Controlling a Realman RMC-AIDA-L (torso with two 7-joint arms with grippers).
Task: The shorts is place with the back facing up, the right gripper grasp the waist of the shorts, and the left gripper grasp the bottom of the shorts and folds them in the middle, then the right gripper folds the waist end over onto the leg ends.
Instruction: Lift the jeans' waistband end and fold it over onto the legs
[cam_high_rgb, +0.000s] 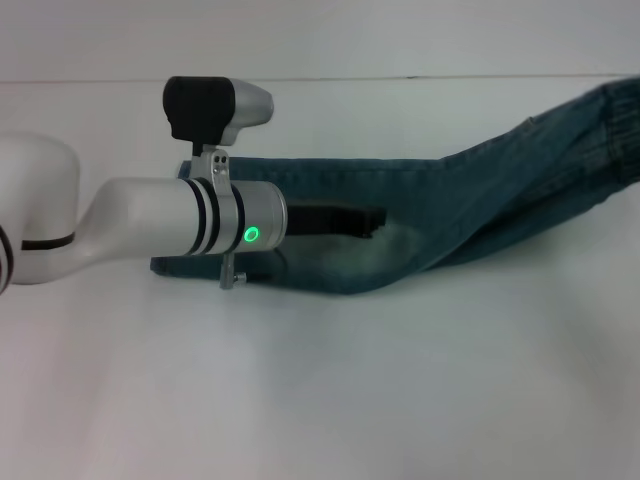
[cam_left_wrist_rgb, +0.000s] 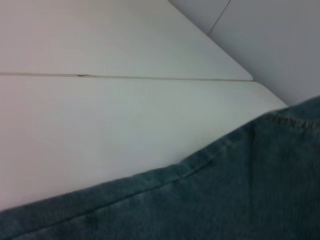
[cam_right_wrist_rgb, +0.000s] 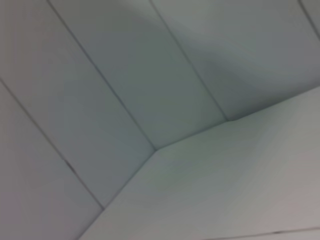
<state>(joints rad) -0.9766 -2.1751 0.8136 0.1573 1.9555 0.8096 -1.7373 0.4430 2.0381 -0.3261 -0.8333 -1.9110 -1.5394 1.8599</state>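
- White counter (cam_high_rgb: 320, 400) fills pretty much the whole scene, pale wall behind it, nothing else lying around.
- the shorts (cam_high_rgb: 420, 230) lie stretched across the middle of the counter, already doubled lengthwise as far as I can judge. Their right end lifts off the surface and runs out of the head view at the right edge, so something out of view is holding it up.
- the waist of the shorts (cam_high_rgb: 610, 125) looks like that raised end, with puckered ridges showing.
- the left hand (cam_high_rgb: 340, 220) sits low over the flat left part of the denim, silver arm behind it, green ring lit. Can't tell if its fingers are apart or together; they read as one dark bar.
- the right hand isn't visible anywhere. Its wrist camera only shows counter and wall.
- My guess at the step: waist end going over onto the leg ends.
- To do it well: keep the left side pinned flat, carry the waist across level, and line the edges up before letting go, or it'll bunch.
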